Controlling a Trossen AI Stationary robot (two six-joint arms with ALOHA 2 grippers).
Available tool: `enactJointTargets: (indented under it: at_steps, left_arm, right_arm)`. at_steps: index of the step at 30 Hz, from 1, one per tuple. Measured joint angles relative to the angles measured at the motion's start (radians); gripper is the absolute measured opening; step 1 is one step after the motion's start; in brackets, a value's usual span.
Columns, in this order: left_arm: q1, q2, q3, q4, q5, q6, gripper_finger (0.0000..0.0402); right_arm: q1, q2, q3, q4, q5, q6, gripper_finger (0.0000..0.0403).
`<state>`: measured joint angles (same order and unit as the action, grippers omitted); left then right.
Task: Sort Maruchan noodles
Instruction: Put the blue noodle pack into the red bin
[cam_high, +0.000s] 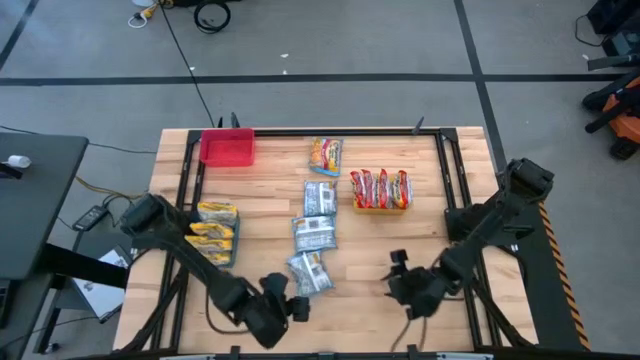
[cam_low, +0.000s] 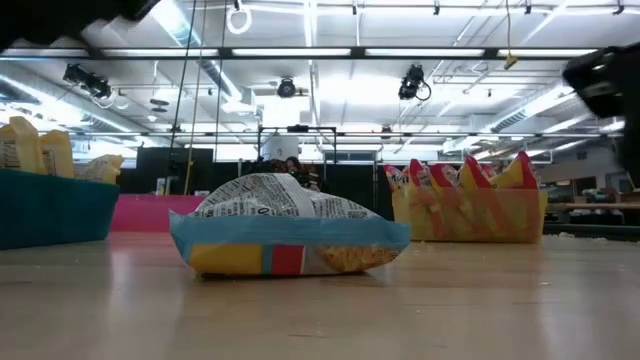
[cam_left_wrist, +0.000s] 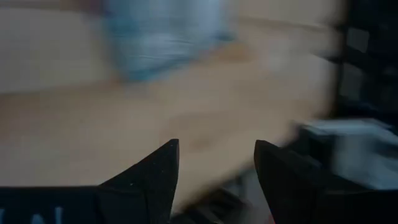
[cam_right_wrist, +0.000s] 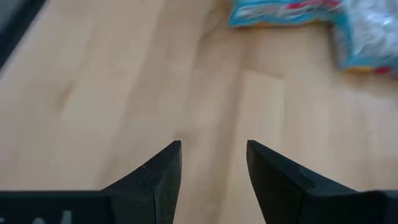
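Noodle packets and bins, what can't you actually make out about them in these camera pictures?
- Left wrist view: the silver-blue packet is blurred; no print readable.
- Right wrist view: two packets are cut off by the picture's edge.
- Low view: the nearest packet hides the ones lined up behind it.
- High view: the count of packets in the blue bin and the yellow bin is too small to tell.

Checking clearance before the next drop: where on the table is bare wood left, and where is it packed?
Bare wood lies between the red bin and the orange packet, and in front of the bin of red packets, near the right gripper. The middle is crowded: three silver-blue packets run in a column toward the left gripper. The blue bin fills the left side.
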<state>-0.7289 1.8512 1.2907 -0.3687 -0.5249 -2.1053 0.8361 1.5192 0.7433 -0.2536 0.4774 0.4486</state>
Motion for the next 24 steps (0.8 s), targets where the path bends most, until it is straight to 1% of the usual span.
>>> enactJointTargets:
  at_steps: [3, 5, 9, 12, 15, 20, 24]
  left_arm:
    - [-0.007, 0.045, -0.002, -0.095, 0.005, -0.117, 0.0211]
    - [0.005, 0.055, -0.002, -0.152, -0.003, -0.138, 0.0216]
    - [0.048, 0.062, -0.01, -0.188, -0.033, -0.129, 0.0241]
    - [0.086, 0.066, -0.028, -0.182, -0.013, -0.132, 0.0262]
    - [0.122, 0.077, -0.049, -0.137, 0.043, -0.15, 0.0275]
    - [0.174, 0.08, -0.086, -0.045, 0.104, -0.138, 0.0279]
    - [0.202, 0.086, -0.106, -0.036, 0.127, -0.135, 0.0278]
  right_arm:
    - [0.065, 0.0, 0.0, 0.005, 0.0, 0.061, 0.0185]
    - [0.1, 0.0, 0.0, 0.005, 0.0, 0.098, 0.0185]
    - [0.155, 0.0, 0.0, 0.004, 0.0, 0.155, 0.0185]
    - [0.186, 0.0, 0.0, 0.003, 0.0, 0.188, 0.0185]
    - [0.214, 0.0, 0.0, 0.003, 0.002, 0.217, 0.0185]
    - [0.262, 0.0, 0.0, -0.002, 0.045, 0.239, 0.0185]
    - [0.283, 0.0, 0.0, -0.012, 0.072, 0.24, 0.0185]
